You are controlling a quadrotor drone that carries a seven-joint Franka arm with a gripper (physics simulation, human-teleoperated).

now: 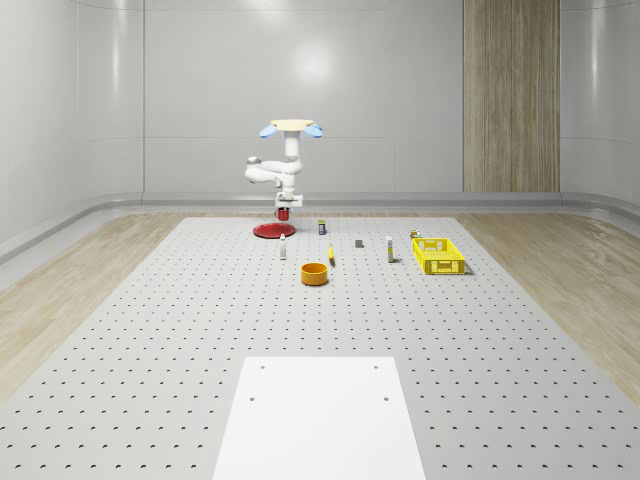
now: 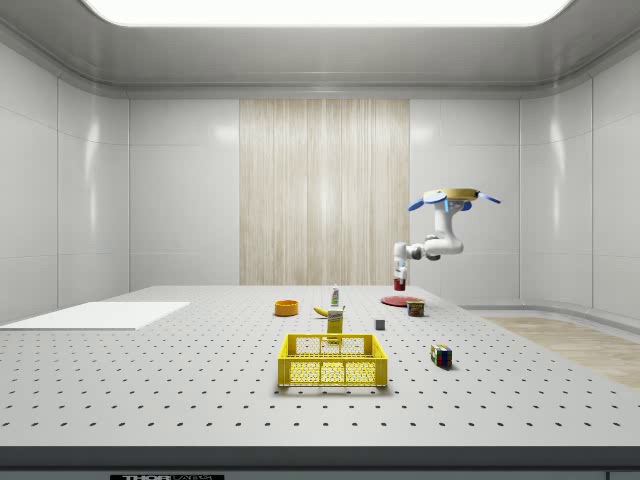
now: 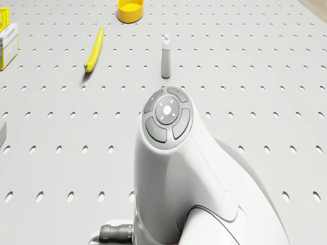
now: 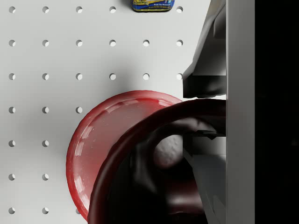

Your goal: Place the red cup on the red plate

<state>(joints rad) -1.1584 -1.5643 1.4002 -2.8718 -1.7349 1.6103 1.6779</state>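
On the whole-scene view's left you see the drone [image 1: 291,127] hovering over the far part of the perforated table [image 1: 150,330], its arm [image 1: 272,174] folded down beneath it. The gripper [image 1: 285,210] hangs straight above the red plate [image 1: 270,231], and the red cup [image 1: 284,214] is held in it, clear of the plate's surface. In the wrist view you look down past the cup [image 4: 154,154], gripped by its rim between the closed fingers [image 4: 205,84], with the plate [image 4: 100,140] directly below and a small can [image 4: 153,5] lying farther off on the table.

Moving right in the whole-scene view, you find a small white bottle [image 1: 283,248] just near of the plate, then an orange bowl [image 1: 315,273] closer to you, a banana [image 1: 331,254], a small can [image 1: 322,227] standing at the far side, a grey block [image 1: 360,242], an upright box [image 1: 389,248], and the yellow basket [image 1: 439,256] farthest right. A white sheet [image 1: 320,415] lies at the near edge.

In the side view the drone [image 2: 455,197] hovers at the right, the cup [image 2: 400,284] just above the plate [image 2: 398,300].
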